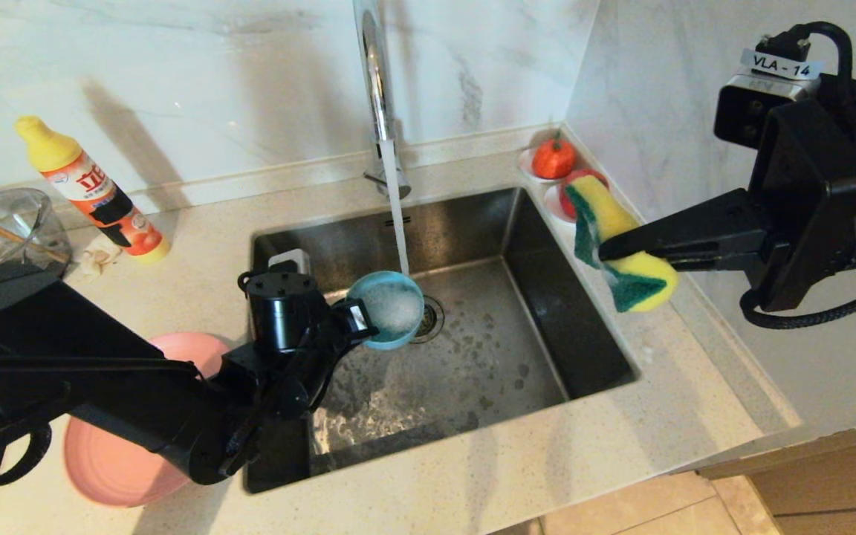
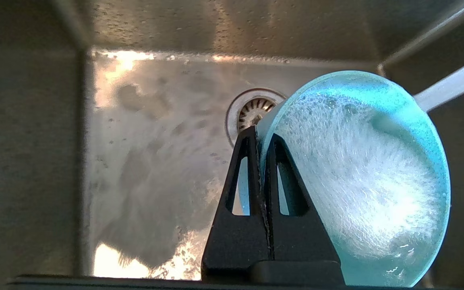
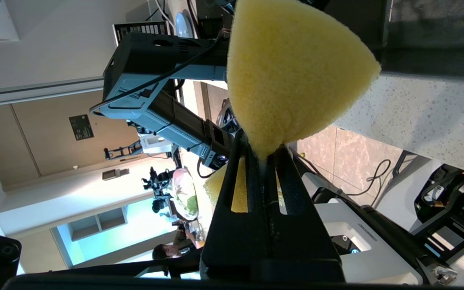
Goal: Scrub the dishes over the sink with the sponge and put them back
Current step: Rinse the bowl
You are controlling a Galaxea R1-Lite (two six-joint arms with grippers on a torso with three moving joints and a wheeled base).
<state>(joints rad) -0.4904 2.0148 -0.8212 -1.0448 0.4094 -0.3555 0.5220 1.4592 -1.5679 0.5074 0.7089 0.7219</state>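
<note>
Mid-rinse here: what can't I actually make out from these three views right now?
- Pink plate, head view: largely hidden behind the left arm; its cleanliness is unreadable.
- Teal bowl, left wrist view: foam covers the inside, and the left gripper hides part of the rim.
- Sponge, right wrist view: only yellow shows; the right gripper hides its pinched middle.
- Glass bowl, head view: cut off by the edge.

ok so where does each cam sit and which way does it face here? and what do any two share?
Head view: up on the head, looking down at the sink; shows both arms, left gripper and right gripper.
Left wrist view: behind the left gripper, looking down into the sink; fingers clamp the bowl rim.
Right wrist view: behind the right gripper, facing the room; fingers pinch the sponge.
Shared: head and left wrist both show bowl, drain and water stream.
</note>
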